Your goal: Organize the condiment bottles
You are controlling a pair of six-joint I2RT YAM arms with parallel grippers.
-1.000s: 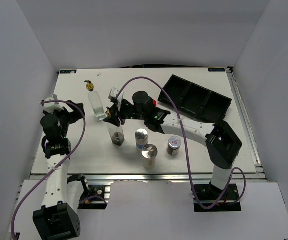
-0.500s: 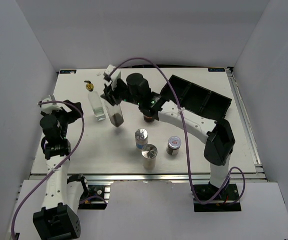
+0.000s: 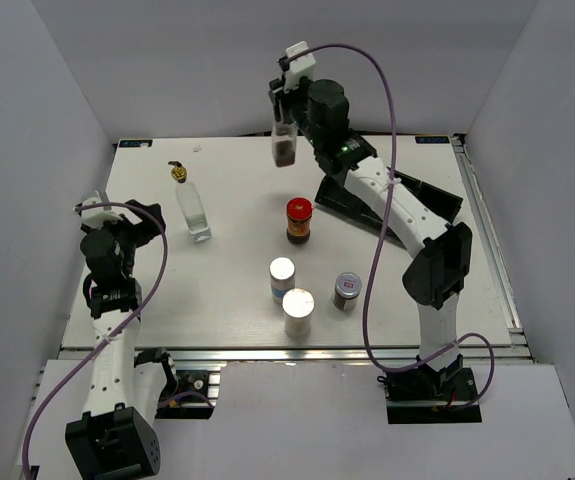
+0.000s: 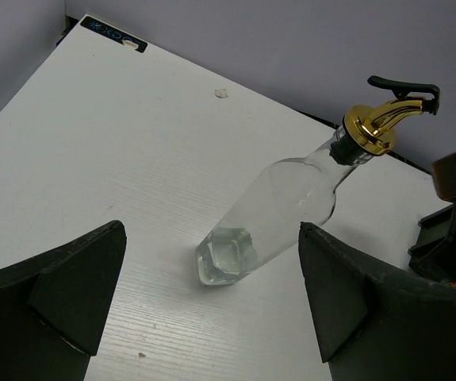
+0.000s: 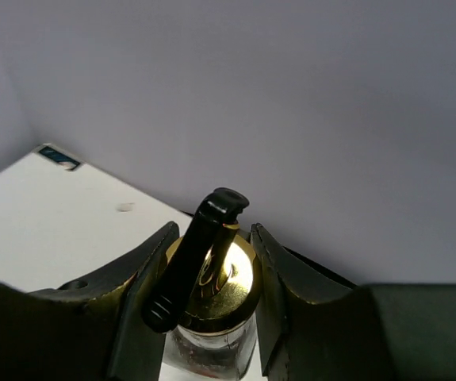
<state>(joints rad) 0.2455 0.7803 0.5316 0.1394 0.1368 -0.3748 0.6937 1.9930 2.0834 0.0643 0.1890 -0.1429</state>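
Right fingers (image 5: pixel 279 278): clenched on dark cruet (image 3: pixel 285 146), lifted high over the desk's (image 3: pixel 187 290) back
Left fingers (image 4: pixel 77 286): released, facing clear cruet (image 4: pixel 283 194) standing on desk
Done: no bottle visibly in tray (image 3: pixel 445 208)
Left: all six; red jar (image 3: pixel 299 220), silver jar (image 3: pixel 347 290), shakers (image 3: pixel 282 276) stand mid-desk

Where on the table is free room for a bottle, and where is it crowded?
Free: the far strip between the clear bottle and the black tray; the near-left patch beside the shakers. Crowded: near middle, around red-lidded jar, shakers, silver-lidded jar.
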